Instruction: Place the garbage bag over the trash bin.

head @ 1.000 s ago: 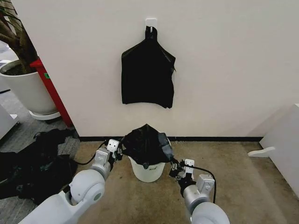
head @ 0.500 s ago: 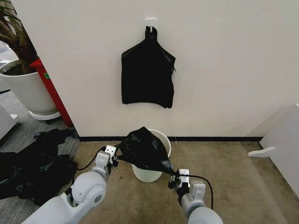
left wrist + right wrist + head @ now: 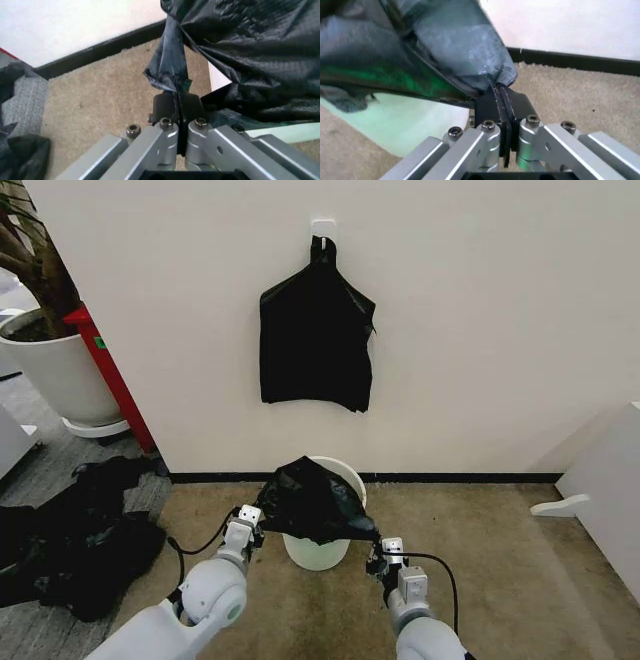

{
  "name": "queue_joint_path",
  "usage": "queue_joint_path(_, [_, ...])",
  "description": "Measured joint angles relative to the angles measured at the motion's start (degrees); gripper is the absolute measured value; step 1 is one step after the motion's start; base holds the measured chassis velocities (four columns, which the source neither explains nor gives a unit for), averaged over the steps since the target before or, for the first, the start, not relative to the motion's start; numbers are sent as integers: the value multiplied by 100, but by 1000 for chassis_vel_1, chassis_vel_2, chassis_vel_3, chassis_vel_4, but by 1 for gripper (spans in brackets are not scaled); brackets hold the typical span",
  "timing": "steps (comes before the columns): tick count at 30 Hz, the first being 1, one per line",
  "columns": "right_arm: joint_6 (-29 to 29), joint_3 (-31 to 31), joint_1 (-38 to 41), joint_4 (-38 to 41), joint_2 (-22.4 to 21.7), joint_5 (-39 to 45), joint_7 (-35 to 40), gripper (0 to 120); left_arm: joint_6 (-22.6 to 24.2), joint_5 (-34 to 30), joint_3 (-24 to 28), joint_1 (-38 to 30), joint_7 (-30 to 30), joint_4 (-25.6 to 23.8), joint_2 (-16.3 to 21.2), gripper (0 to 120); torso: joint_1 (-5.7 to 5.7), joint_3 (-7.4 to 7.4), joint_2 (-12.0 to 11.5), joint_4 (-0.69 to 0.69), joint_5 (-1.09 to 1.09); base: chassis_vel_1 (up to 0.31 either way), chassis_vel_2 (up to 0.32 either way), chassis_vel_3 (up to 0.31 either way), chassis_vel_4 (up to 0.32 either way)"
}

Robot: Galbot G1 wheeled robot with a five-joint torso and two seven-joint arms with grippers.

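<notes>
Both grippers, left (image 3: 256,518) and right (image 3: 378,552), clamp the garbage bag (image 3: 312,500), stretched above the trash bin (image 3: 318,552). Judged step: fitting; next, its mouth must clear the rim at 12 o'clock.

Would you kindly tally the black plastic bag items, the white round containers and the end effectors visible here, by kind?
Black plastic items: 3 (glossy black garbage bag over the bin, flat black bundle hanging on the wall, matte black heap on the floor)
White round containers: 2 (cream trash bin, white plant pot)
End effectors: 2 (left end effector, right end effector)
Total: 7
</notes>
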Motion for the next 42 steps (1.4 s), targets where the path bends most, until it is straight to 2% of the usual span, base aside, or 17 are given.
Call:
queue_joint_path(10, [251,67,73,-600,39,-424,-154,0,-184,323,21,-12,-11,377,-263,0,0,0,0,0,-1,0,0,0,0])
queue_joint_path(17, [416,66,-48,-284,27,-170,-240,0,-161,155,-130,182,-254,71,-108,1,0,0,0,0,0,0,0,0,0])
queue_joint_path(23, [343,44,-346,471,-150,104,-269,27,182,-131,-375,559,-592,-601,288,26,0,0,0,1,-2,0,0,0,0])
queue_joint_path(24, [343,44,-346,471,-150,104,-269,27,182,-131,-375,559,-592,-601,288,26,0,0,0,1,-2,0,0,0,0])
queue_joint_path(31, [-132,47,-776,1310,-461,376,68,54,528,-537,-768,1060,-925,-1576,857,55,0,-1,0,1,-2,0,0,0,0])
queue_joint_path(32, [-132,47,-776,1310,-461,376,68,54,528,-537,-768,1060,-925,-1576,857,55,0,-1,0,1,-2,0,0,0,0])
queue_joint_path(35, [-202,46,-839,1538,-493,429,133,65,578,-667,-869,1126,-1013,-1804,972,65,0,-1,0,0,0,0,0,0,0])
queue_joint_path(36, [-216,50,-846,1653,-493,436,144,71,604,-726,-919,1116,-1047,-1874,997,72,0,-1,0,0,-1,0,0,0,0])
queue_joint_path(39, [-205,68,-821,1777,-461,418,136,83,619,-816,-984,1041,-1064,-1881,1003,84,0,-1,0,0,-1,0,0,0,0])
queue_joint_path(40, [-205,68,-821,1777,-461,418,136,83,619,-816,-984,1041,-1064,-1881,1003,84,0,-1,0,0,-1,0,0,0,0])
queue_joint_path(42, [-155,75,-801,1811,-433,387,101,90,629,-874,-1020,998,-1062,-1798,1005,92,0,-1,0,0,-1,0,0,0,0])
